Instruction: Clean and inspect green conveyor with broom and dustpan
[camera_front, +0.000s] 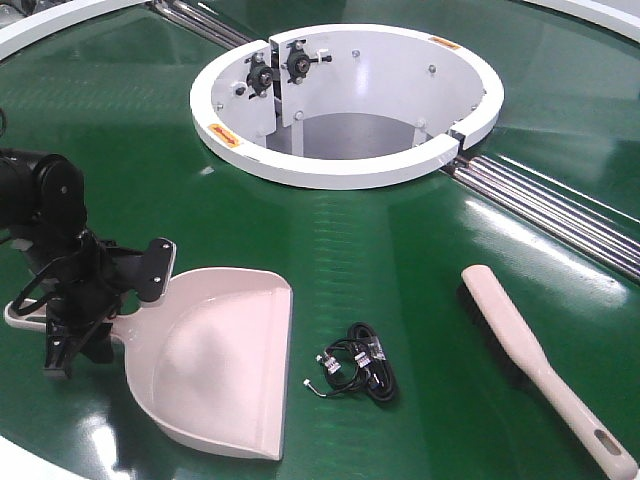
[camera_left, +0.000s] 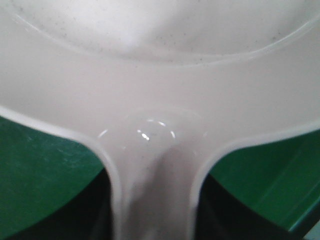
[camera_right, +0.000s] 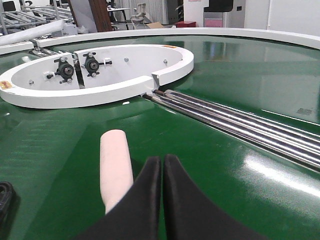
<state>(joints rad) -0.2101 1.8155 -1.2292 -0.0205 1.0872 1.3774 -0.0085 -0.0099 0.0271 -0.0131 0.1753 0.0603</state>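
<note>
While left jaws pinch smooth cream dustpan (camera_front: 230, 370) | right jaws pressed together

My left fingers (camera_front: 152, 268) cover most of the handle of the wide cream plastic dustpan (camera_front: 225, 370). Their wrist view is blurred and crops the pan; they close on its handle. My right fingers (camera_right: 147, 200) hide the cream plastic broom (camera_right: 116, 160) beyond its rounded tip. Tags on the coiled black cable (camera_front: 378, 380) are too small to read.

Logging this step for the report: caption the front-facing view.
Left gripper at the handle of the dustpan on the green conveyor; black cable bundle and broom lie beside it.
</note>
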